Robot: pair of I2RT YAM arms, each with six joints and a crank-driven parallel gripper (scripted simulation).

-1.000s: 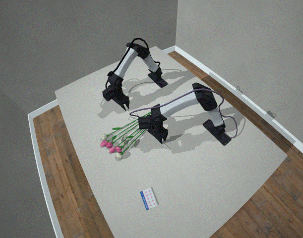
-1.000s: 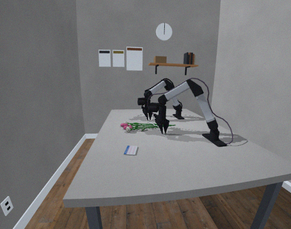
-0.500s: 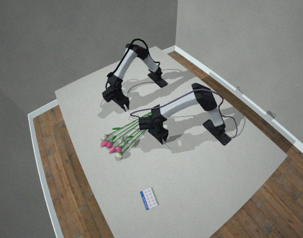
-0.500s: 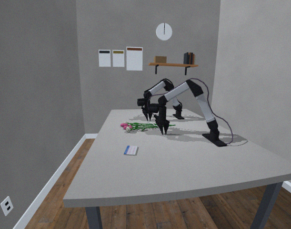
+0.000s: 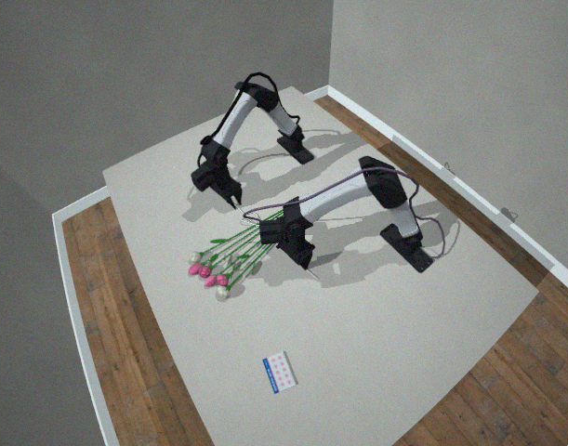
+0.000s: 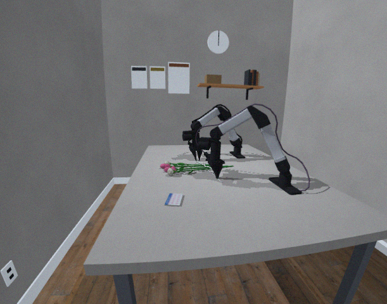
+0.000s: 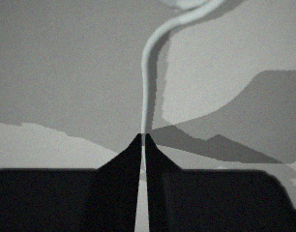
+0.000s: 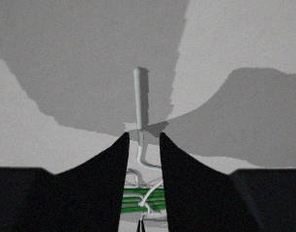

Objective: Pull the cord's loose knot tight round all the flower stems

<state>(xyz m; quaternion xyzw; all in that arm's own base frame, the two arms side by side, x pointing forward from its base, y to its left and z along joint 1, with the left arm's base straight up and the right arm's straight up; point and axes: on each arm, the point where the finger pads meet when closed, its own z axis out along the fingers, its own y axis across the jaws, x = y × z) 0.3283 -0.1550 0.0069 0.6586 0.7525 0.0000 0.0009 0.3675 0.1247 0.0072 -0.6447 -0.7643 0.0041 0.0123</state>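
Observation:
Pink and white flowers (image 5: 204, 271) (image 6: 163, 166) lie fanned out, their green stems (image 8: 143, 192) converging under the arms. The white cord (image 5: 314, 275) (image 7: 147, 63) (image 8: 141, 97) has loose loops over the stems, seen in the right wrist view; knot details are partly hidden. My left gripper (image 5: 307, 268) (image 6: 217, 178) (image 7: 143, 136), on the near arm, is shut on one cord tail, low over the table. My right gripper (image 5: 236, 203) (image 6: 196, 159) (image 8: 144, 135), on the far arm, is open, with the other tail running between and beyond its fingertips.
A small blue and white card (image 5: 280, 372) (image 6: 174, 199) lies on the table (image 5: 350, 346) away from the bunch. The two arms stand close together over the stems. The flower heads lie towards the table's left edge in the top and exterior views.

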